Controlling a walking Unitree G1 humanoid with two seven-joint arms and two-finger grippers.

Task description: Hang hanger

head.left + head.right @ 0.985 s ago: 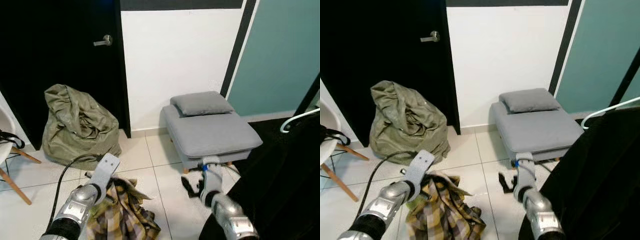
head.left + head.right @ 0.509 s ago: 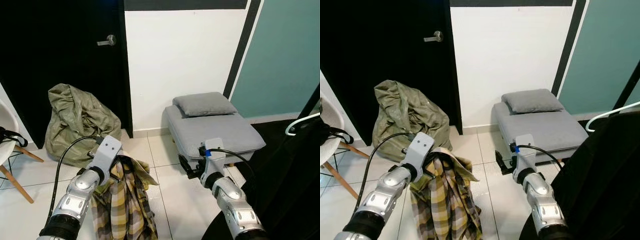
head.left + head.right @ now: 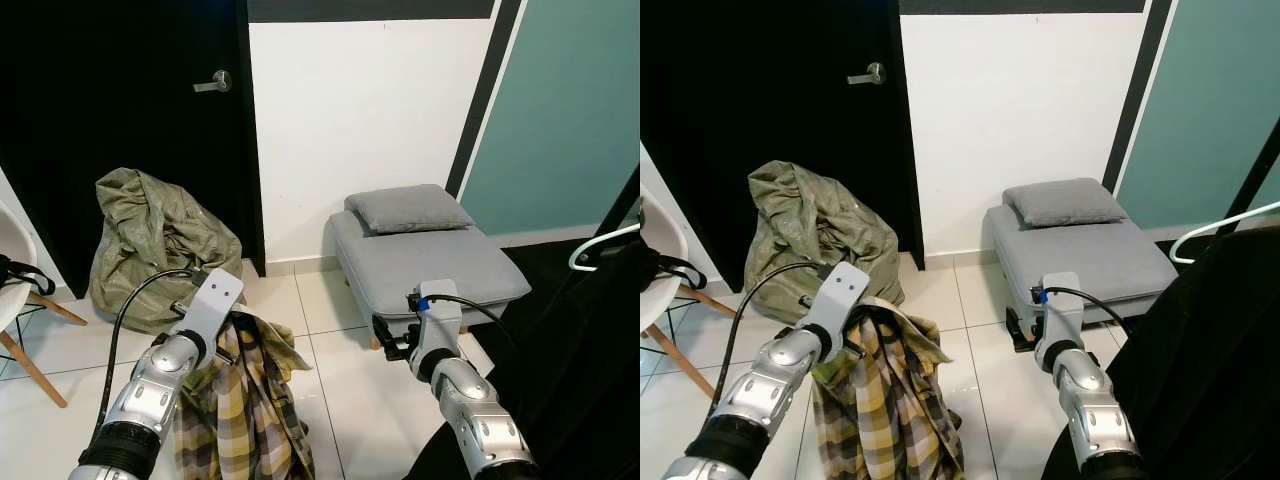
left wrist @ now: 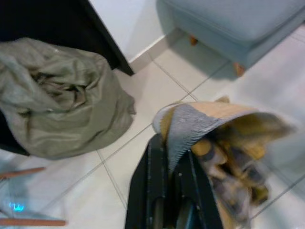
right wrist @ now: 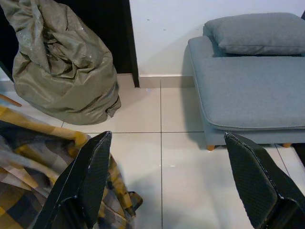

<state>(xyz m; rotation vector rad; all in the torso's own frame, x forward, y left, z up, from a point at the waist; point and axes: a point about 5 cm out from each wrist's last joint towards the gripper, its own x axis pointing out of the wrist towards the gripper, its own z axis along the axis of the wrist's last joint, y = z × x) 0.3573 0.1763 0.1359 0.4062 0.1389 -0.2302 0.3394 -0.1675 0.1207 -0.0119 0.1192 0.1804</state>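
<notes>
Glossy white floor tiles (image 3: 330, 400) run up to a white wall, a black door with a metal lever handle (image 3: 211, 83) and a teal panel. A crumpled olive-green cloth sack (image 3: 158, 245) slumps against the door, and a low grey upholstered footstool (image 3: 425, 262) with a matching cushion stands by the wall. The left gripper (image 4: 169, 191) has its black fingers pressed together on the collar of a yellow, grey and brown plaid shirt (image 3: 885, 400), which hangs limp below the jaws down to the tiles. The right gripper (image 5: 171, 181) is held beside it, its textured black fingers (image 5: 90, 176) spread wide and holding nothing, the footstool just beyond them. A white wire hanger (image 3: 600, 245) curves over dark fabric (image 3: 1210, 350), well apart from both grippers, beyond the right one.
</notes>
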